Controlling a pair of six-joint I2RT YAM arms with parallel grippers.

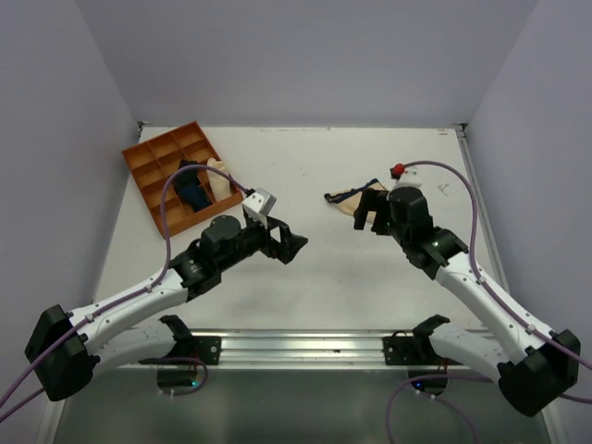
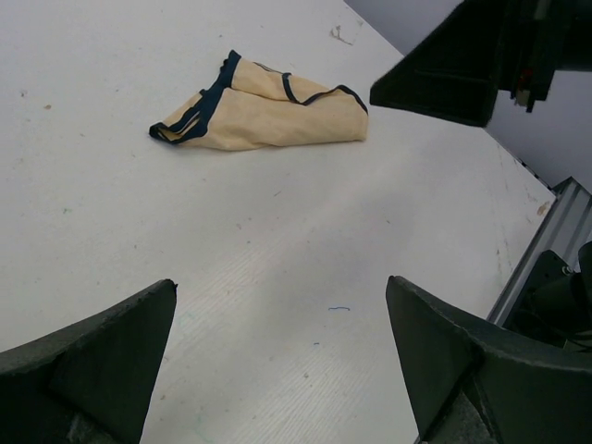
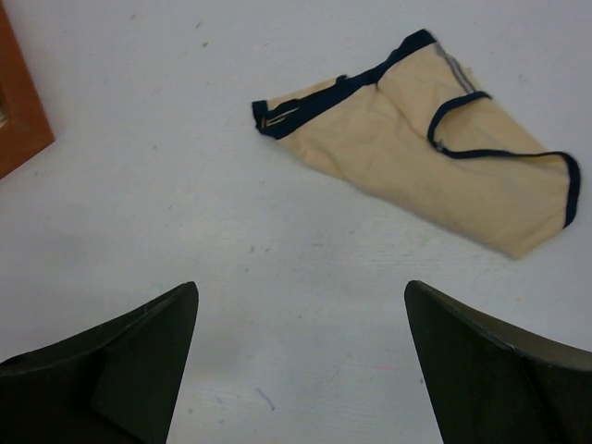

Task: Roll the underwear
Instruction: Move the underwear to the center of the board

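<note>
Overhead view. The white tabletop (image 1: pixel 324 277) carries the underwear (image 1: pixel 346 203), a tan garment with a dark edge band. It lies right of centre in the far half, flat and loosely folded rather than rolled.

The right claw (image 1: pixel 370 220) hangs at its near right edge and hides part of it from above. Its jaws are spread wide and grasp nothing. The left claw (image 1: pixel 289 239) sits near the middle of the tabletop, well apart from the garment and pointing right toward it. It is likewise released and empty.

An orange tray (image 1: pixel 153 157) with compartments stands at the far left. A dark blue cloth (image 1: pixel 191 190) and a cream roll (image 1: pixel 219 178) sit in neighbouring compartments on its right side.

Left wrist view. The underwear (image 2: pixel 268 116) lies far beyond the spread left claw (image 2: pixel 282 285), with bare tabletop (image 2: pixel 277 240) between them.

Right wrist view. The underwear (image 3: pixel 444 176) lies beyond and slightly right of the right claw (image 3: pixel 301 288), clear of both fingers. Its dark band runs along the far edge and loops at the leg opening. A corner of the tray (image 3: pixel 18 111) shows at the left edge.
</note>
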